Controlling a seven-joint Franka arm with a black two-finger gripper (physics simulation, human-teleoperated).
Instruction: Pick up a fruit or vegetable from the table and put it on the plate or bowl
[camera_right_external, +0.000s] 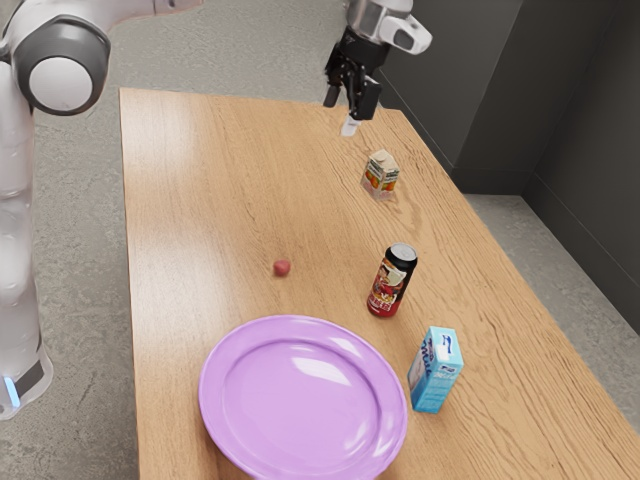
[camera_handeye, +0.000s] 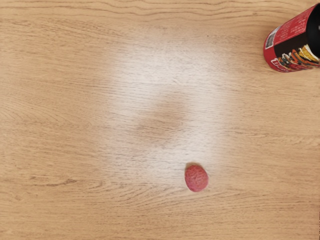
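Observation:
A small red fruit (camera_right_external: 282, 267), like a strawberry, lies on the wooden table (camera_right_external: 200, 180) near its middle. In the wrist view the fruit (camera_handeye: 196, 178) rests on bare wood, some way from a red can (camera_handeye: 295, 42). A large purple plate (camera_right_external: 300, 400) sits at the table's near edge, with nothing on it. My gripper (camera_right_external: 340, 112) hangs high over the far part of the table, well above and beyond the fruit. It is open and holds nothing.
A red and black can (camera_right_external: 391, 281) stands upright to the exterior view's right of the fruit. A small juice carton (camera_right_external: 380, 173) stands farther back, below the gripper. A blue carton (camera_right_external: 435, 370) stands beside the plate's right rim.

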